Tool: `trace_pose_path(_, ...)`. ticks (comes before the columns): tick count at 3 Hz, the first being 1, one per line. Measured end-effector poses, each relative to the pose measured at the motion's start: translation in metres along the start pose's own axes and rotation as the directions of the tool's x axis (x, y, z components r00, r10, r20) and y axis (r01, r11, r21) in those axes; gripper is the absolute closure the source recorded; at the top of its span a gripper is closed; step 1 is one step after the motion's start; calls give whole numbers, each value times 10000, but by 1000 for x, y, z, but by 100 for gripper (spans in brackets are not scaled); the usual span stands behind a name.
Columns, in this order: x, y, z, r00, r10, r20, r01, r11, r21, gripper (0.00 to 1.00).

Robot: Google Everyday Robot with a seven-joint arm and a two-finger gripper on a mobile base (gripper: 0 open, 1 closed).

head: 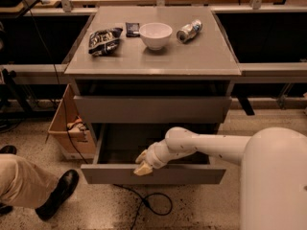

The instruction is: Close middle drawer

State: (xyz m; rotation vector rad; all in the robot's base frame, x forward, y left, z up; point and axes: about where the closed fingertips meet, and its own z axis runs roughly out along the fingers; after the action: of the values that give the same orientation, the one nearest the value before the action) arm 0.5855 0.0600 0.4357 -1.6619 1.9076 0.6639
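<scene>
Down low, gripper on middle drawer

Arm extended, end effector seemingly low.

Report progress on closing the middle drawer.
Done: the gripper is placed at the front top edge of the middle drawer. In hand: the push; the drawer stands pulled far out. Left: sliding it in until flush with the front above.

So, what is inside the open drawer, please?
In the drawer the visible floor looks bare. The gripper at its front rim and the arm hide the right part; the back is shadowed.
</scene>
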Motion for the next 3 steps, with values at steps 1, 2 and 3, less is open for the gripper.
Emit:
trace_pose_path(1, 0, 0, 1, 10000, -8, 2, 8, 10000, 5, 0)
trace_pose_path(2, -19, -9, -16, 9983, -567, 102, 562, 9976, 397, 18)
trace_pose_path(3, -35, -13, -28, 9941, -1074, 165, 1060, 9920, 678, 42)
